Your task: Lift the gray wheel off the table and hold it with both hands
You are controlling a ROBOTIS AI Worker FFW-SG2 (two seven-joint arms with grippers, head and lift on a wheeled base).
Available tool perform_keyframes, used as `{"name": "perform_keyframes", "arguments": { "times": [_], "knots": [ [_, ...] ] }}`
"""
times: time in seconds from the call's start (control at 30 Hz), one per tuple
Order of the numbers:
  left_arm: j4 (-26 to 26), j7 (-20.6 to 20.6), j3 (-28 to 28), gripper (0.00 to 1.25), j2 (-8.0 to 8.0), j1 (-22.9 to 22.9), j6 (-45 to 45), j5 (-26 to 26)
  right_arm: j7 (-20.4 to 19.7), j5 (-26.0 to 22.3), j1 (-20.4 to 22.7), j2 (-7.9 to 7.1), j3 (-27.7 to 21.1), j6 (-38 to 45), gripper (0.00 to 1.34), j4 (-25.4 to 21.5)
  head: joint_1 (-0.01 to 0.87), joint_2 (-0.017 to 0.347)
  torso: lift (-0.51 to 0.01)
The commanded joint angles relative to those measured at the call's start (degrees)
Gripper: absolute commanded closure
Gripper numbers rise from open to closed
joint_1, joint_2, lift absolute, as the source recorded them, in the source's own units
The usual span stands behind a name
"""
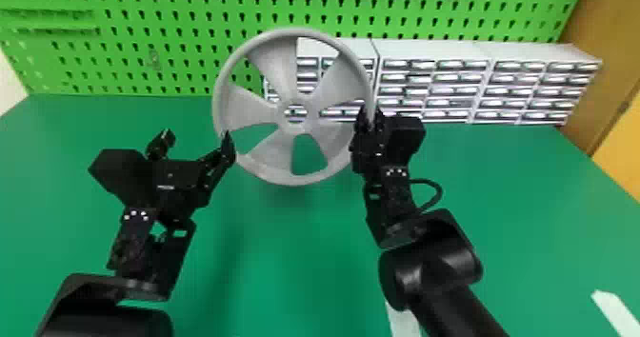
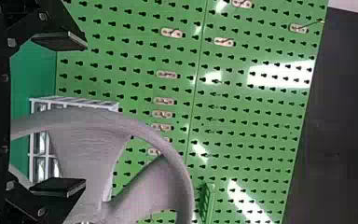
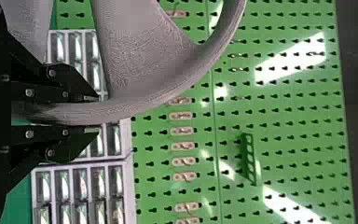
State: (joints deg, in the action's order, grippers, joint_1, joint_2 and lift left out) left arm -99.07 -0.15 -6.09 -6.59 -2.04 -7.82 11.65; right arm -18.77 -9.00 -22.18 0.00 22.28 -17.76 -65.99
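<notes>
The gray wheel (image 1: 284,69) stands upright with its face toward the head view, its lower rim apparently above the green table. My right gripper (image 1: 371,117) is closed around the wheel's right rim. In the right wrist view, the wheel (image 3: 135,65) has its rim between the two fingers of the right gripper (image 3: 92,113). My left gripper (image 1: 195,143) is open at the wheel's lower left, its inner finger overlapping the rim. The left wrist view has the left gripper (image 2: 59,114) with its fingers wide apart and the wheel (image 2: 98,122) rim passing between them in view, not pinched.
Small-drawer cabinets (image 1: 435,50) stand along the table's back right, behind the wheel. A green pegboard (image 1: 157,31) with hooks rises behind the green table (image 1: 295,264). White strips (image 1: 614,310) lie near the front right.
</notes>
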Motion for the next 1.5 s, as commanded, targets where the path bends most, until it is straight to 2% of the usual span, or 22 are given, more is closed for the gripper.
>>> {"name": "perform_keyframes", "arguments": {
  "times": [0.0,0.17,0.9,1.3,1.47],
  "knots": [
    [0.37,-0.02,0.03,0.24,0.00,-0.07,0.00,0.31,-1.18,-0.22,0.47,0.05,1.45,-4.13,1.25,0.87,0.711,0.015,-0.098],
    [0.90,-0.02,-0.24,0.24,0.00,0.02,0.00,0.48,-3.91,0.13,0.65,0.05,3.21,-8.43,1.25,2.27,0.711,0.015,-0.098],
    [2.83,0.42,-1.64,0.24,0.09,0.73,-0.88,1.10,-3.91,1.45,1.00,0.05,3.82,-11.69,1.25,3.33,0.711,0.015,-0.098],
    [9.87,8.15,-5.07,0.25,0.09,3.27,-9.32,0.57,-6.37,4.70,1.53,0.05,4.44,-13.00,1.25,3.33,0.711,0.015,-0.098],
    [11.89,8.77,-5.33,0.26,0.09,4.24,-10.81,1.10,-6.46,5.75,1.70,0.05,4.88,-13.71,1.25,3.41,0.711,0.015,-0.098]
  ]
}}
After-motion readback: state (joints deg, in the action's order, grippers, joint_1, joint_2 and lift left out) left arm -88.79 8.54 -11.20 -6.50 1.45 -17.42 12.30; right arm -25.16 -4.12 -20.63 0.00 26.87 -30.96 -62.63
